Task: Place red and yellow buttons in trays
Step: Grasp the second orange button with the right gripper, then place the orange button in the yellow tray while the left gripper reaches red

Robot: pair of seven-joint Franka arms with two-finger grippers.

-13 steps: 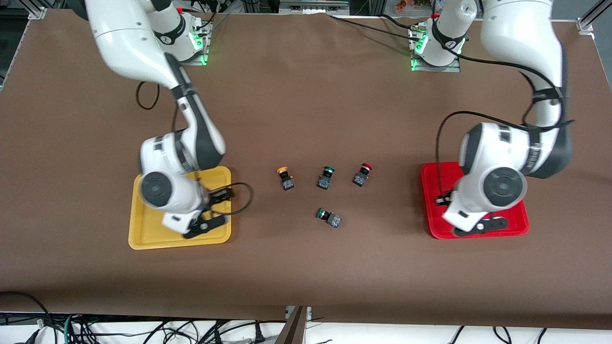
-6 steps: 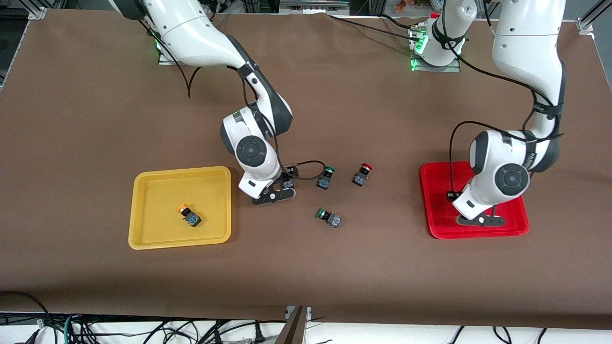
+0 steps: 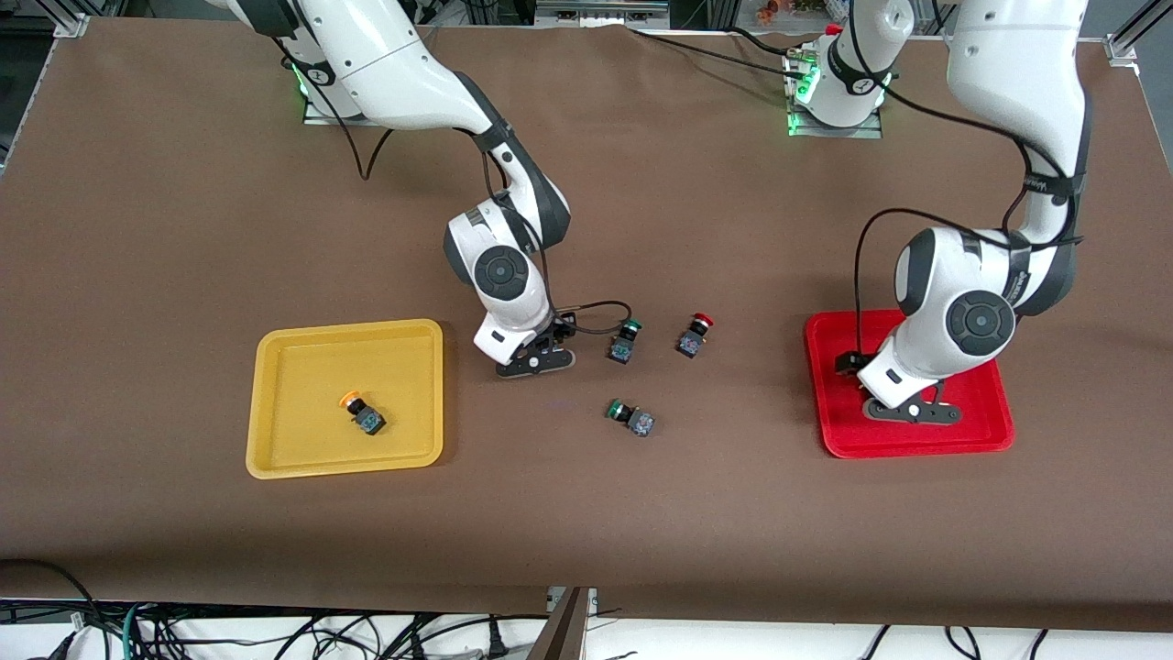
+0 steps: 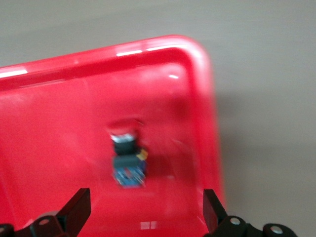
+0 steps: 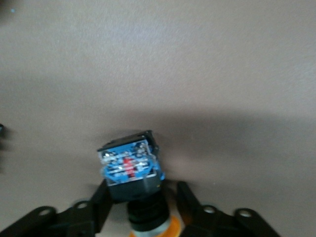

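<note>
From the front camera, my right gripper [image 3: 536, 359] sits low on the brown table [image 3: 183, 229], between the yellow tray [image 3: 275, 458] and a green-capped button [image 3: 623, 341]. One yellow button [image 3: 362, 412] lies in that tray. A red button [image 3: 694, 334] stands on the table beside the green one, and a second green button [image 3: 630, 417] lies nearer the camera. My left gripper [image 3: 912, 411] is low over the red tray [image 3: 834, 431].

Through my left wrist camera, my left fingers [image 4: 79, 210] stand wide apart with nothing between them; a red-capped button [image 4: 127, 158] lies below on the red tray floor, clear of both fingers.

Through my right wrist camera, my right fingers [image 5: 101, 200] flank the other yellow button [image 5: 131, 170], one against its dark body, the second just beside it. I cannot tell whether the grip is complete.
</note>
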